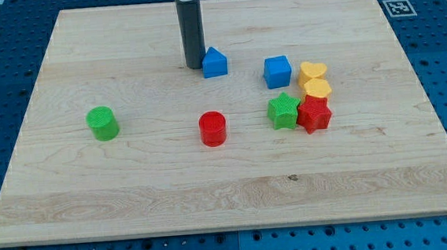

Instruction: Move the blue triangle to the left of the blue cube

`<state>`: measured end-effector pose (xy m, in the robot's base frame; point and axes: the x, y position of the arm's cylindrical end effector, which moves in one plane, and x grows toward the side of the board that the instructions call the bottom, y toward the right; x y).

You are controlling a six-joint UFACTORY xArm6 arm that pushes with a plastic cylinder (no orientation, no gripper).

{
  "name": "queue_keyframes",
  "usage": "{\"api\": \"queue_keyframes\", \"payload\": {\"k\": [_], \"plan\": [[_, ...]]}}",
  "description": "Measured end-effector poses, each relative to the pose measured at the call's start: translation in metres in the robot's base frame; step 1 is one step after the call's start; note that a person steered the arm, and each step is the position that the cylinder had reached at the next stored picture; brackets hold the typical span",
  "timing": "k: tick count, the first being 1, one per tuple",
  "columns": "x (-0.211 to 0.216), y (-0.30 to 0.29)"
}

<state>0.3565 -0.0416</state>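
Near the desk's [70, 191] top edge, our tip [194, 66] touches the blue triangle's [214, 62] left side; the blue cube [277, 71] sits rightward. No pincer exists here. We judge short, straight nudges toward the cube best.

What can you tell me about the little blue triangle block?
The blue triangle looks like a tiny house: a pointed top on straight sides, in ridged, matte plastic. It stands upright on the wooden board, near the view's top middle. My tip sits right at its left side, seemingly touching. The blue cube lies apart, to its right.
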Motion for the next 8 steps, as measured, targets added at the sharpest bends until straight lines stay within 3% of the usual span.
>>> {"api": "queue_keyframes", "payload": {"k": [8], "plan": [[-0.001, 0.06]]}}
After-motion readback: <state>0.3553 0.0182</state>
